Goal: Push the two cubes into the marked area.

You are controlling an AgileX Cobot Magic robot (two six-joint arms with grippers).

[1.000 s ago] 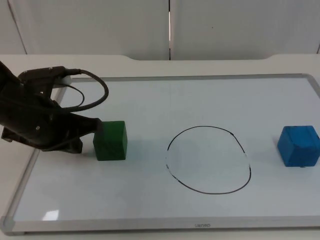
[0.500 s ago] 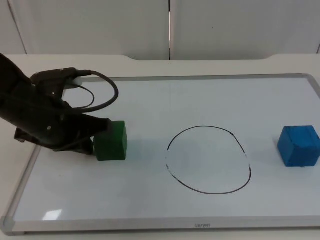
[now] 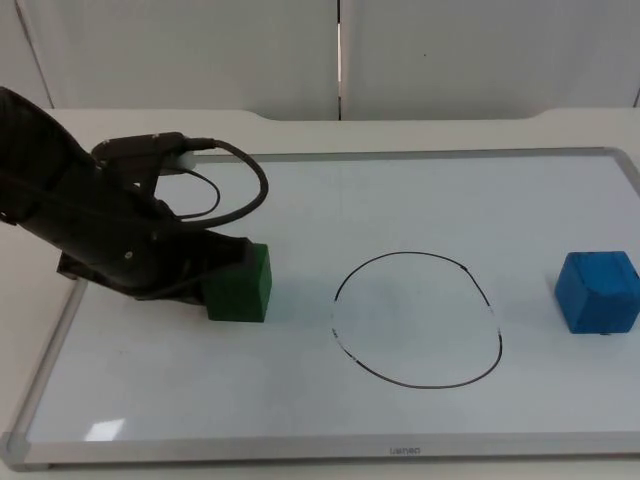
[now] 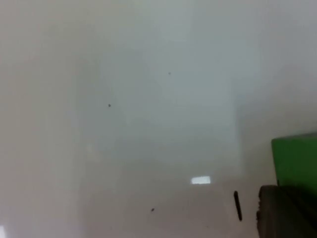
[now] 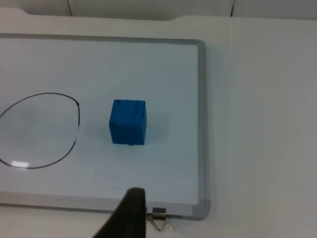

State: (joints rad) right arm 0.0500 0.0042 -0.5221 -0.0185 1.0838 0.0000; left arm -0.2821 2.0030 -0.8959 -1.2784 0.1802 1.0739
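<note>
The left gripper (image 3: 215, 275) is resting low on the whiteboard (image 3: 300, 420), its tip touching the green cube (image 3: 240, 283) on the side facing the board's left edge. Whether its fingers are spread or closed cannot be told; in the left wrist view a dark fingertip is sitting directly against the green cube (image 4: 296, 157).

The green cube is lying in the left half of the whiteboard, near the drawn black circle (image 3: 418, 320) but wholly outside it, with bare board between the two. The blue cube (image 3: 598, 291) is sitting close to the board's right edge, well apart from the circle. In the right wrist view the blue cube (image 5: 128, 122) is standing clear of the circle's line (image 5: 74, 139), untouched.

The right gripper is waiting off the whiteboard's corner, a dark fingertip (image 5: 126, 215) hanging over the frame beside a metal binder clip (image 5: 159, 218). Its finger state cannot be told.

Judgement: the first push is under way and neither cube is yet in the marked area.

Handling: both cubes appear rigid and light, and the board looks smooth, so they are likely to slide readily. No grasp is needed. Contact is best placed low and central on the face opposite the circle. An off-centre push risks turning the cube aside.
</note>
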